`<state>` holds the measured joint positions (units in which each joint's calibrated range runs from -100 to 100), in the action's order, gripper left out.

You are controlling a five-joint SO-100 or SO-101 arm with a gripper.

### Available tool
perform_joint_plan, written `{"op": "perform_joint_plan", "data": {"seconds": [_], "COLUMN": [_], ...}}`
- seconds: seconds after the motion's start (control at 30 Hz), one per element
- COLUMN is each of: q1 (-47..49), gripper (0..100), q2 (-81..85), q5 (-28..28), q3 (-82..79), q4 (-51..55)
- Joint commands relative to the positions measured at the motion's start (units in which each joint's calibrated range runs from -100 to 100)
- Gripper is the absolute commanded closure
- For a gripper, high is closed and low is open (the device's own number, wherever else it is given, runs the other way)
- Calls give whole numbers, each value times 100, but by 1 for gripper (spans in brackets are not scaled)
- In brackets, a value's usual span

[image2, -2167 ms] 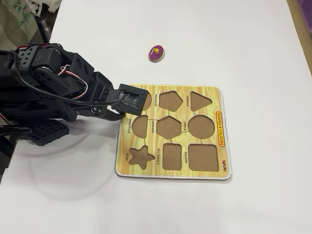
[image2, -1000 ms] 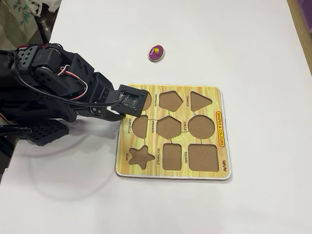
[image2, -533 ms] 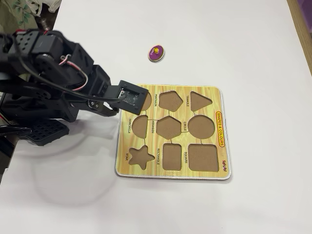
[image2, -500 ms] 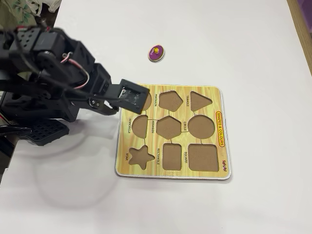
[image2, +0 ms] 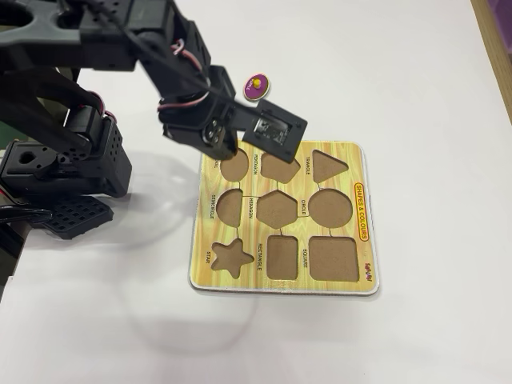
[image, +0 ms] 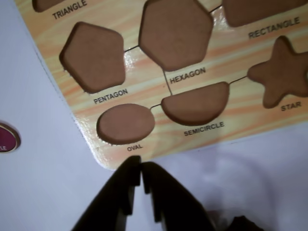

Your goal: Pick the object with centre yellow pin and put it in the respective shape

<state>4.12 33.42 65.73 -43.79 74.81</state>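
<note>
The object with centre yellow pin [image2: 257, 86], a small purple oval piece, lies flat on the white table beyond the far edge of the yellow puzzle board [image2: 356, 172]. The wrist view catches only its rim [image: 5, 138] at the left edge. The respective shape is the brown cutout labelled OVAL [image: 126, 123], at the board's far-left corner in the fixed view [image2: 234, 165]. My gripper [image: 141, 166] is shut with nothing in it. It hangs raised over that corner [image2: 219, 142], its tips just outside the board edge by the OVAL label.
The board [image: 240, 53] holds other bare cutouts: the semicircle [image: 195, 103] beside the oval, pentagon [image: 94, 57], hexagon [image: 175, 31] and star [image: 281, 77]. The circle cutout [image2: 330, 207] sits further right. The arm's black base [image2: 64, 168] stands left of the board.
The arm has lifted from its low pose left of the board and swung up and right, so the gripper now hangs above the board's far-left corner. The purple piece has not moved.
</note>
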Motion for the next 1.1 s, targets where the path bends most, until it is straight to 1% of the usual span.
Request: {"op": "perform_joint_plan", "data": {"seconds": [0.0, 0.1, 0.23, 0.33, 0.53, 0.67, 1.07], "q1": [506, 936, 1620, 2059, 2811, 3368, 4198], "gripper": [99, 99, 99, 99, 99, 99, 99], "q2": [-103, -237, -488, -798, -1626, -2162, -3242], "q5": [257, 393, 713, 843, 859, 1162, 1398], "q3": [315, 324, 351, 665, 1583, 2050, 2932], "q4": [-74, -82, -91, -91, -91, -91, -91]}}
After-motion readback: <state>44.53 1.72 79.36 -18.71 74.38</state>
